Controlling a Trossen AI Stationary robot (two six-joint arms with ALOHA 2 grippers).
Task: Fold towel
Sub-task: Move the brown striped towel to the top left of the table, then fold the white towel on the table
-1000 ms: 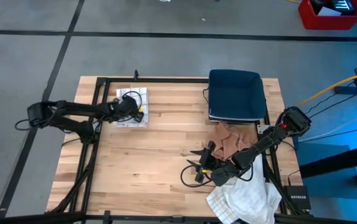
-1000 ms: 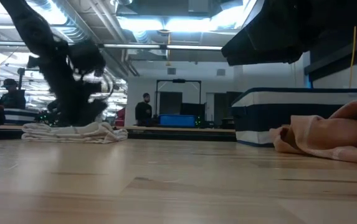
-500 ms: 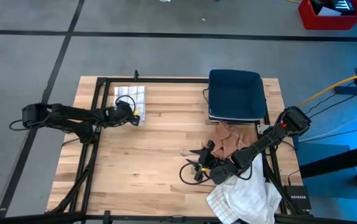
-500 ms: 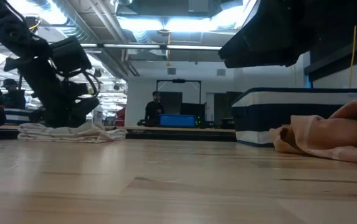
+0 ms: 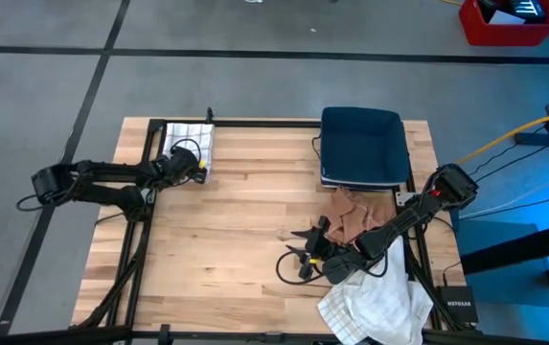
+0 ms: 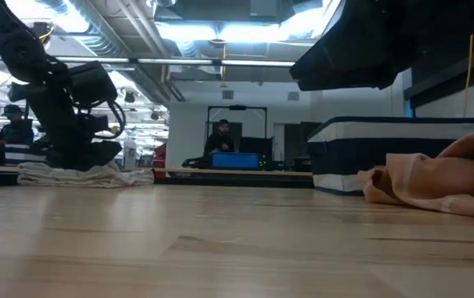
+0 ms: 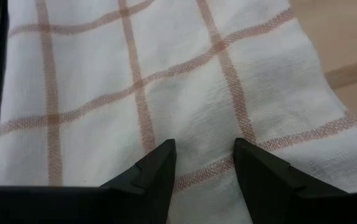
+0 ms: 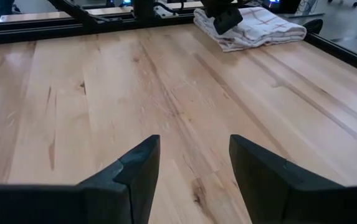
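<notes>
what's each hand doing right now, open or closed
Left hand: open, fingers apart, pressing on the folded checked towel at the table's far left corner.
Right hand: open, empty, over bare wood.

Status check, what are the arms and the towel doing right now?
Left gripper open, pressed on folded checked towel at far-left table corner. Right gripper open, idle above bare wood. Nothing in the way.
</notes>
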